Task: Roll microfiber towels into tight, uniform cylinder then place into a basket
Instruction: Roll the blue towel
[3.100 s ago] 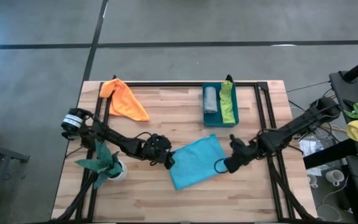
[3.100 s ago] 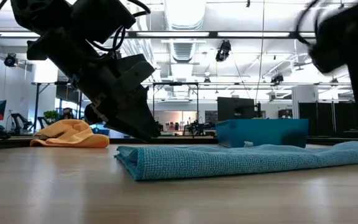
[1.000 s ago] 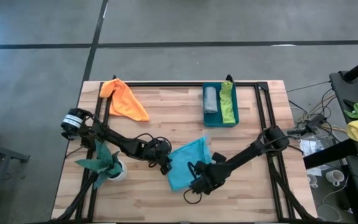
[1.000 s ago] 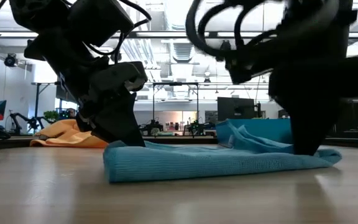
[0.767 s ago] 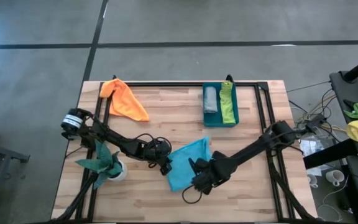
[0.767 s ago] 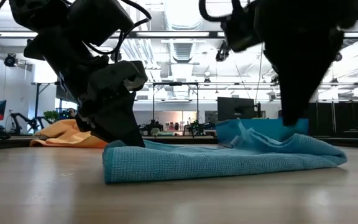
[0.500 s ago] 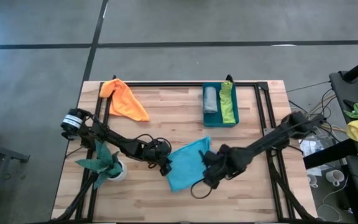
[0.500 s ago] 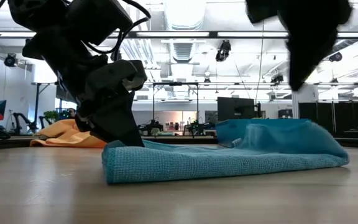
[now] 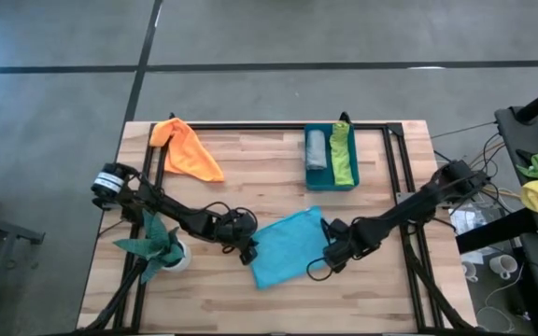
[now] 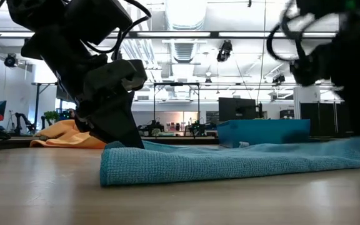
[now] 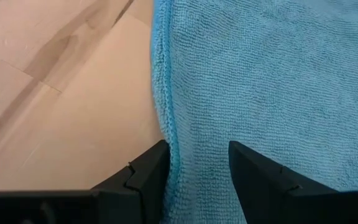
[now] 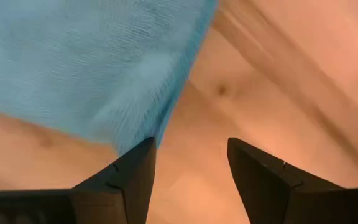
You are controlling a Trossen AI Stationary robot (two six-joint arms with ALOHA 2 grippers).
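Turquoise towel (image 9: 288, 247) lies flat at lower centre of the table (image 9: 250, 168), its left edge between the parted fingers of the left gripper (image 9: 246, 250), while the right gripper (image 9: 330, 252), fingers spread and empty, sits at its right edge, basket (image 9: 330, 159) above.

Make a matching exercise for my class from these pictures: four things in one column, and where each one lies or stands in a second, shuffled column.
Things:
1. orange towel
2. grey towel
3. turquoise towel
4. plant

Places:
A. spread flat on the table between the left hand and the right hand
B. rolled, inside the basket beside the lime green towel
C. at the table's left edge, beside the left arm
D. crumpled near the table's far left corner

Pairs: 1-D, 2-B, 3-A, 4-C
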